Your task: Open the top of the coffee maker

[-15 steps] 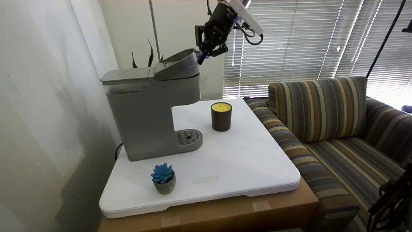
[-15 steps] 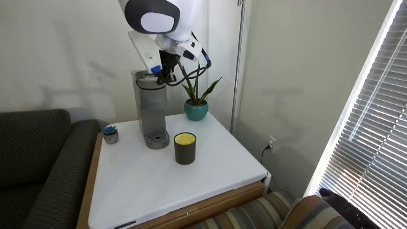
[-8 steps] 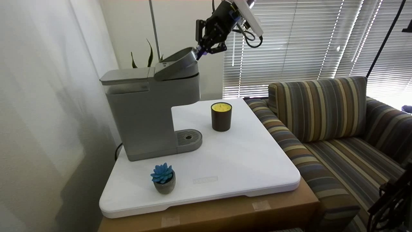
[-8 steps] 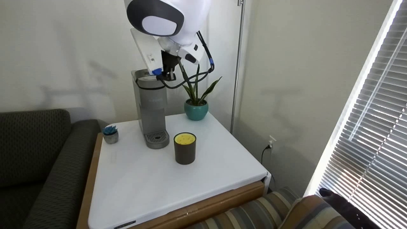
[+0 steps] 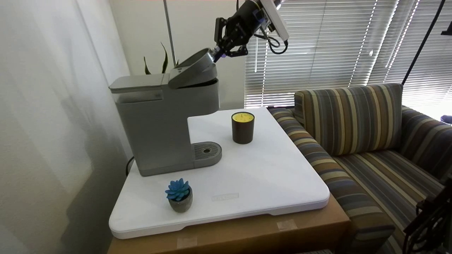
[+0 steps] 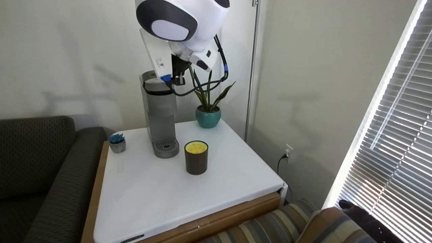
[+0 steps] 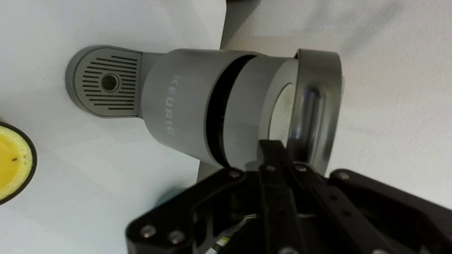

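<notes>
The grey coffee maker (image 5: 159, 134) stands on the white tabletop and also shows in an exterior view (image 6: 161, 114) and the wrist view (image 7: 176, 98). Its top (image 5: 194, 72) is tilted partly up, with a dark gap under its front edge. The gap shows clearly in the wrist view below the top (image 7: 243, 102). The shiny handle (image 7: 317, 106) curves round the top's front. My gripper (image 5: 216, 58) is shut, its tips touching at the front of the handle. In the wrist view the gripper (image 7: 273, 146) reaches between the top's front face and the handle. The exact contact is hidden.
A dark candle jar (image 5: 243, 132) stands on the white tabletop (image 5: 261, 176) in front of the machine. A small blue succulent (image 5: 180, 197) is beside it. A plant in a teal pot (image 6: 208, 118) stands at its other side. A wall (image 6: 101, 84) is close behind.
The top's front edge has risen and the gap under it has widened. My gripper has moved up and slightly back toward the machine along with it, staying shut.
</notes>
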`<act>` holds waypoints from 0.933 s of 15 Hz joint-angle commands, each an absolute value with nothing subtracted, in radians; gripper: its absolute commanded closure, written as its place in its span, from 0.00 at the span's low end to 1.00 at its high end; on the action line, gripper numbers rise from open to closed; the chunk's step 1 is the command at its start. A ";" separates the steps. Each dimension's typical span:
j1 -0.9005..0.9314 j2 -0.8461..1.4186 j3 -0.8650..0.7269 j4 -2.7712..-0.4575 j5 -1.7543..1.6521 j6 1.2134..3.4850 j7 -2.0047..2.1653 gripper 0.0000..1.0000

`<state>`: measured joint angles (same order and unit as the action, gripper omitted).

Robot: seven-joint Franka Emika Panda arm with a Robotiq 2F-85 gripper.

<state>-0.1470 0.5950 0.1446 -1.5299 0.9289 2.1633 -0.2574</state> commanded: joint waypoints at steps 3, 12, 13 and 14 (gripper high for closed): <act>-0.150 0.585 0.139 -1.533 0.999 2.112 -0.304 1.00; -0.134 0.555 0.135 -1.530 1.000 2.121 -0.316 1.00; -0.130 0.554 0.135 -1.524 0.997 2.120 -0.316 1.00; -0.126 0.555 0.135 -1.519 0.994 2.118 -0.315 1.00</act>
<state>-0.1354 0.5792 0.1414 -1.5211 0.9678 2.1443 -0.2880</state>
